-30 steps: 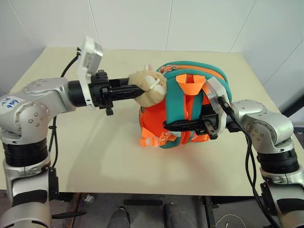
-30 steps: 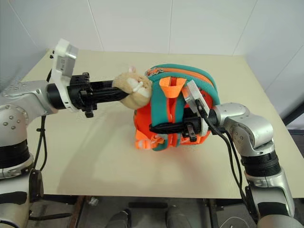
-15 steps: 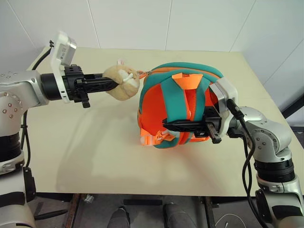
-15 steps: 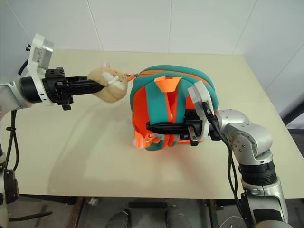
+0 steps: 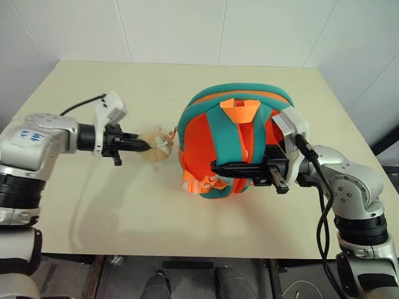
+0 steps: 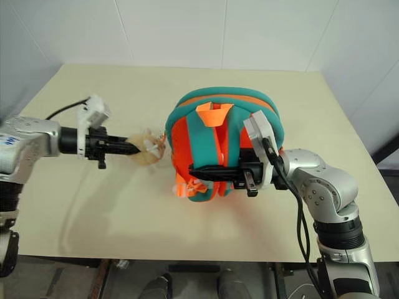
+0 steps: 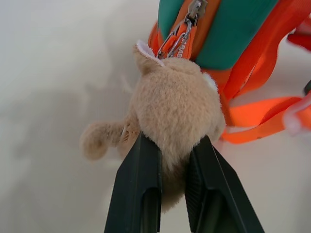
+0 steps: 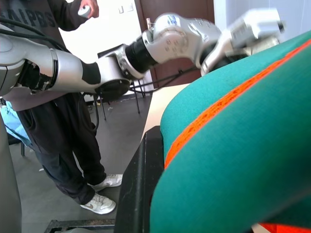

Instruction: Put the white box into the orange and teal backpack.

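The orange and teal backpack [image 5: 234,134] stands upright in the middle of the table, straps facing me. A beige plush toy [image 5: 157,146] hangs from its zipper pull [image 7: 186,38], off to the backpack's left and low over the table. My left gripper [image 5: 145,146] is shut on that toy, and the left wrist view shows the fur squeezed between both black fingers [image 7: 144,160]. My right gripper [image 5: 217,166] reaches across the backpack's front from the right and is shut on its teal strap. The white box is out of view.
The beige table [image 5: 124,212] has bare surface around the backpack, and white walls stand behind it. In the right wrist view a person [image 8: 68,111] in dark clothes stands beyond the table's left side, holding a small controller.
My left gripper has dropped toward the table and drawn away to the left with the plush toy, pulling the zipper pull along. The right gripper has stayed on the backpack.
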